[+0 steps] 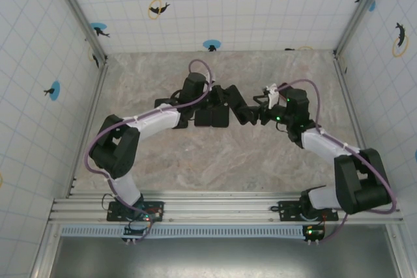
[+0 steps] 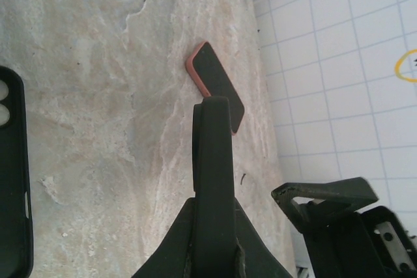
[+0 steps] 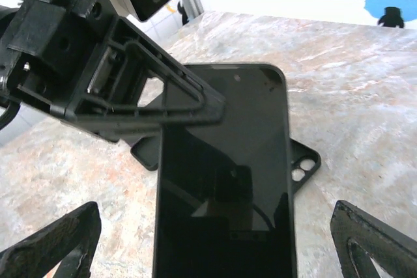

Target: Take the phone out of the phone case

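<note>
In the right wrist view the phone (image 3: 225,187) is showing screen up, dark and glossy, running from the middle of the frame down to the near edge. It is being held slantwise over the phone case (image 3: 306,161), whose corners are poking out on both sides, the camera holes to the right. The phone is not sitting in the case, but is raised above it. The left gripper (image 3: 218,105) is reaching in from the left, one finger crossing the phone's upper left corner. The right gripper (image 3: 215,242) is standing wide apart, its fingers (image 3: 62,242) flanking the phone without touching it.

In the left wrist view the left gripper's fingers (image 2: 212,154) are pressed together into one dark bar, and they are pinching the phone. The case is lying at the frame's left on the bench (image 2: 98,63). Just past the fingertip a flat dark slab with an orange rim (image 2: 212,73) is sitting near the bench edge below the tiled wall (image 2: 339,63), and what it is cannot be told.

In the top view both grippers are meeting mid-bench, about halfway between the left and right edges, the left (image 1: 229,97) over dark flat shapes and the right (image 1: 246,115) just beside it.
</note>
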{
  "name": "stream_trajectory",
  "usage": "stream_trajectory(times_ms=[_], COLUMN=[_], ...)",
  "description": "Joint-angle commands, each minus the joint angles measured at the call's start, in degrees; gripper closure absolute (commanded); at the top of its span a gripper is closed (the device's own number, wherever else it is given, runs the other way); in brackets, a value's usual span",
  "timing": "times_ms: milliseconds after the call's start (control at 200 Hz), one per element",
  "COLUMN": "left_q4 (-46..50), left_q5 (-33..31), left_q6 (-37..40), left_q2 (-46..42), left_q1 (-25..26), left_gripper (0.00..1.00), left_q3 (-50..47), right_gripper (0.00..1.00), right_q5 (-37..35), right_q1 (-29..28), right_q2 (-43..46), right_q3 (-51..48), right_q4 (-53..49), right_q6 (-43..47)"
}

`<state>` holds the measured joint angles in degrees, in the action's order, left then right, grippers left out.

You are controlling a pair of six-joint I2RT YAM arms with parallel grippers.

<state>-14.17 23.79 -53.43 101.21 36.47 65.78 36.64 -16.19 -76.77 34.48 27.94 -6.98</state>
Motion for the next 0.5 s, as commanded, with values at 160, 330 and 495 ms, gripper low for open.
stream_trajectory(times_ms=[160,330,495], left_q4=[-10.92,-19.56,-26.02], left_q5=[12.07,16.85,20.45], left_q6=[0.25,-5.13,-10.48], left_q2=[-5.91,-5.12,-3.88], left_q1=[-4.20,-5.15,-5.11], left_gripper=[0.99,0.99,0.99], left_q3=[0.62,-0.05,0.01], right_gripper=[0.14,0.27,0.36], right_q5=[-3.80,-8.68,-14.15], right_q1=[0.72,-2.76,-7.35], right_q2=[8.79,13.04,14.85], right_q3=[-10.79,-16.84,-20.88], right_q4=[16.06,24.66,33.26], right_q6=[-22.01,-32.93,-39.98])
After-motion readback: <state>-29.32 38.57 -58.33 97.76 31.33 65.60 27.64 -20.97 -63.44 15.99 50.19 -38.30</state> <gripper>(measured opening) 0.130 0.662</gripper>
